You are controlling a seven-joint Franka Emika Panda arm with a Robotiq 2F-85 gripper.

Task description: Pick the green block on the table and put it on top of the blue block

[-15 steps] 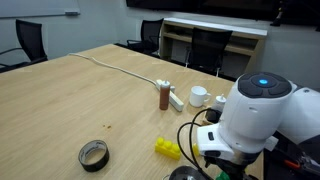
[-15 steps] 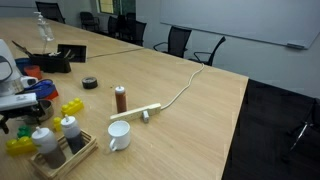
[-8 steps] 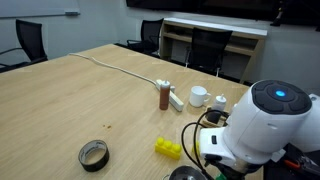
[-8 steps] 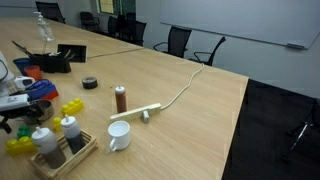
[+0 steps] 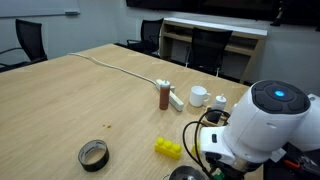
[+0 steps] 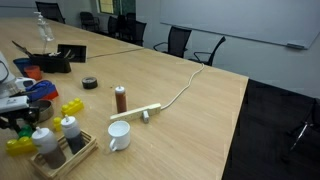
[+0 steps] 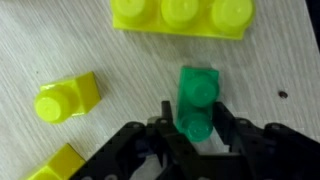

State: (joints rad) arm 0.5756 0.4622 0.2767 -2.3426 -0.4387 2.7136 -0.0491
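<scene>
In the wrist view the green block (image 7: 197, 100), a small studded brick, lies on the wood-grain table (image 7: 285, 60). My gripper (image 7: 194, 112) reaches over it from the bottom edge. Its black fingers (image 7: 222, 112) press against the block's two sides, shut on its near half. The block still rests on the tabletop. I cannot make out the blue block in any view. In an exterior view the white arm (image 5: 265, 125) partly hides the gripper and the green block.
Yellow studded bricks surround the green one: a long brick (image 7: 180, 15) beyond it, a small brick (image 7: 67, 98) to its left and another (image 7: 55, 163) at the bottom left. Farther off stand a tape roll (image 5: 93, 155), a brown bottle (image 5: 164, 94), a white mug (image 6: 119, 135) and a tray of bottles (image 6: 60, 140).
The arm's white body shifted slightly a second ago and has since held still. Nothing else on the table has moved.
</scene>
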